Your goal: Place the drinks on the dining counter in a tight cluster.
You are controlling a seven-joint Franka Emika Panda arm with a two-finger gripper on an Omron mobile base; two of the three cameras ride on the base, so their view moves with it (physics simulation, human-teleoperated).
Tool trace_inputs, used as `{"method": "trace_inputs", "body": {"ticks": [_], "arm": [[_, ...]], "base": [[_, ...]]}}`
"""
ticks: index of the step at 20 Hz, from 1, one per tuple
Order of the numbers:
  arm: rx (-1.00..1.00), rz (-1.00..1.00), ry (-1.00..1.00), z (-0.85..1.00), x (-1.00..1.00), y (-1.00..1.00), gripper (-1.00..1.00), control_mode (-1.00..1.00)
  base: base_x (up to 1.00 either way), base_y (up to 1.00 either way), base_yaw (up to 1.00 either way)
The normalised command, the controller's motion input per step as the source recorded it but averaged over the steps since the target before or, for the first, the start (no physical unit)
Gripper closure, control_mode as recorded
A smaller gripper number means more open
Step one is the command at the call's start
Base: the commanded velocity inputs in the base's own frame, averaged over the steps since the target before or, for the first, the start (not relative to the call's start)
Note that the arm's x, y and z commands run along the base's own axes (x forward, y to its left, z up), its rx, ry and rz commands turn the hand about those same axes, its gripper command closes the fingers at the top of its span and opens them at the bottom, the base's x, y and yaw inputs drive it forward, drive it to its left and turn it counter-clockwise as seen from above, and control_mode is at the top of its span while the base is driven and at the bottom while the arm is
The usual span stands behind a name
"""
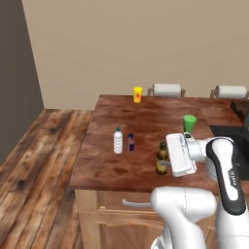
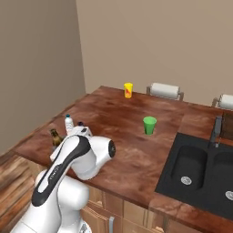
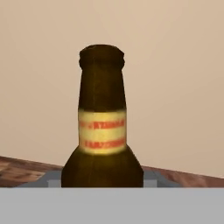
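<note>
Right at the gripper, between its fingers, stands the brown bottle, upright near the front edge of the dining counter; the jaws look closed part way around its body, so you seem to have hold of it. To do this step well, keep the bottle straight up, carry it low and slow to your left where the water bottle and the purple bottle stand close together, and set it down just beside them without bumping them. Its yellow label has red writing, but it is too blurry to read.
</note>
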Motion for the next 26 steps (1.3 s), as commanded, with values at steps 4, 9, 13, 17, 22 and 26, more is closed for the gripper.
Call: {"method": "trace_inputs", "body": {"ticks": [4,9,13,17,22,26], "arm": [[0.12,0.16,0.00,-0.01,0.32,-0.47,1.00,-1.00],[0.12,0.14,0.00,-0.02,0.35,-0.45,1.00,-1.00],[0.04,0.04,0.02,0.00,0.58,-0.24,1.00,-1.00],[0.00,0.00,0.05,0.00,0.66,-0.13,1.00,-1.00],[-0.06,0.00,0.05,-0.05,0.65,-0.01,1.00,-1.00],[-0.01,0.00,0.09,-0.22,0.68,0.00,1.00,-1.00]], "base": [[0.00,0.00,0.00],[0.00,0.00,0.00],[0.00,0.00,0.00],[0.00,0.00,0.00],[0.00,0.00,0.00],[0.00,0.00,0.00]]}}
